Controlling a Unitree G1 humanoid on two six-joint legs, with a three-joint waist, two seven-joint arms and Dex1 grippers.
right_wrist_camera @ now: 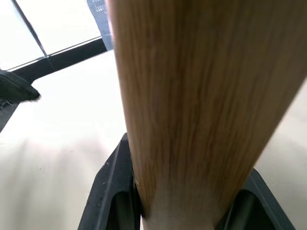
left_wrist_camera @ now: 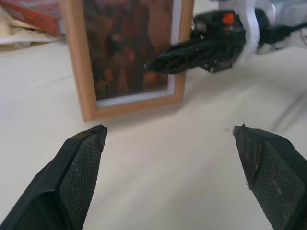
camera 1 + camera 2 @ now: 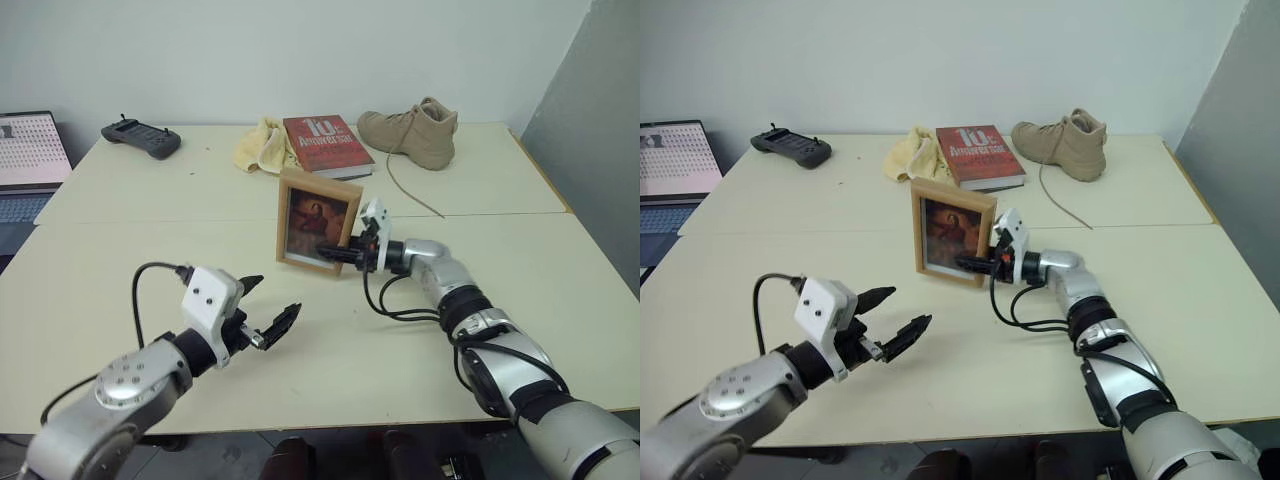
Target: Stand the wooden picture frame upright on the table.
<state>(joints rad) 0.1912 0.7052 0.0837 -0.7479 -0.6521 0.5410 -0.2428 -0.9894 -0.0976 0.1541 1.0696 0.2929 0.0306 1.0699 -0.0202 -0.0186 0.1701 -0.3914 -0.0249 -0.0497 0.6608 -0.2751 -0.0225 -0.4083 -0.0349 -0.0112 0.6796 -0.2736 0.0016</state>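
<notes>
Wooden picture frame [image 3: 319, 221] stands upright near the middle of the counter [image 3: 150, 200], just on the near side of the seam, its reddish-brown portrait facing the robot. Right end effector [image 3: 335, 252] reaches in from the frame's 3 o'clock and is clamped on its right edge, one finger across the portrait. Left end effector [image 3: 266, 309] hovers at the frame's 7 o'clock, well apart, fingers spread wide and holding nothing. At 12 o'clock lie a red book [image 3: 326, 144], a yellow cloth [image 3: 260, 146] and a tan boot [image 3: 412, 132].
</notes>
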